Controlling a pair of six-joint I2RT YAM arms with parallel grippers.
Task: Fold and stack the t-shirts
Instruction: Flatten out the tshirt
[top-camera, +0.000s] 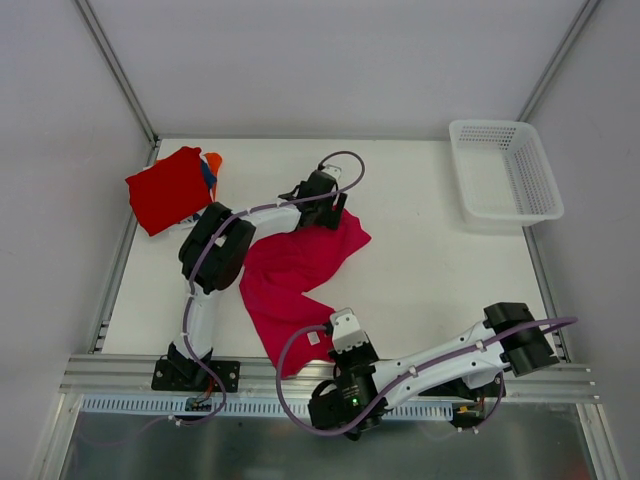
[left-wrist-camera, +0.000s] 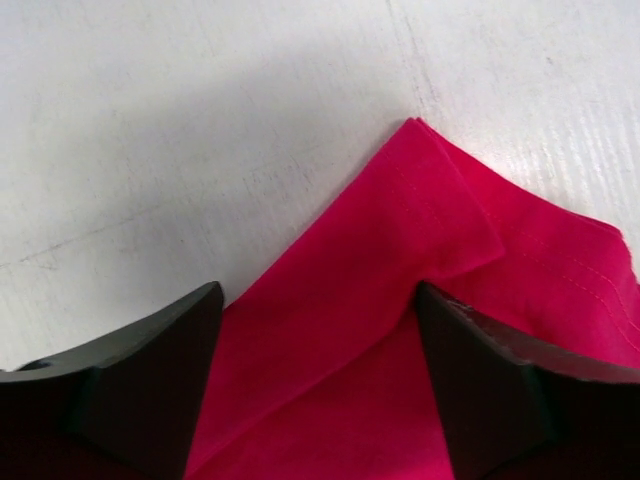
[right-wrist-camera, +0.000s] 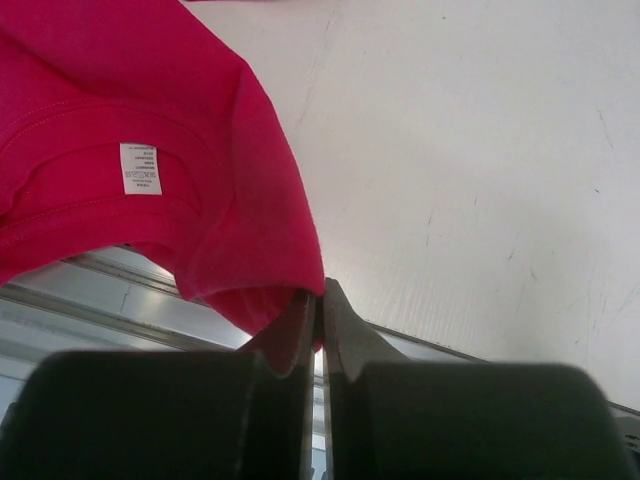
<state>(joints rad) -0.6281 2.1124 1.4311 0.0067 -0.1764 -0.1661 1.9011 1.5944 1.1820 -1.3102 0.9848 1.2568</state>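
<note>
A magenta-pink t-shirt (top-camera: 295, 275) lies crumpled across the middle of the table, running from the far middle to the near edge. My left gripper (top-camera: 320, 208) is at its far end, open, with the jaws wide apart over a folded corner of the cloth (left-wrist-camera: 400, 260). My right gripper (top-camera: 342, 330) is shut on the shirt's near edge beside the collar (right-wrist-camera: 250, 250), where the white label (right-wrist-camera: 140, 168) shows. A folded red t-shirt (top-camera: 168, 188) lies at the back left, with orange (top-camera: 214, 160) and blue (top-camera: 207, 176) cloth peeking out beside it.
A white plastic mesh basket (top-camera: 505, 170) stands at the back right corner. An aluminium rail (top-camera: 120, 372) runs along the near edge, and the shirt's collar end hangs over it. White walls close in the back and sides.
</note>
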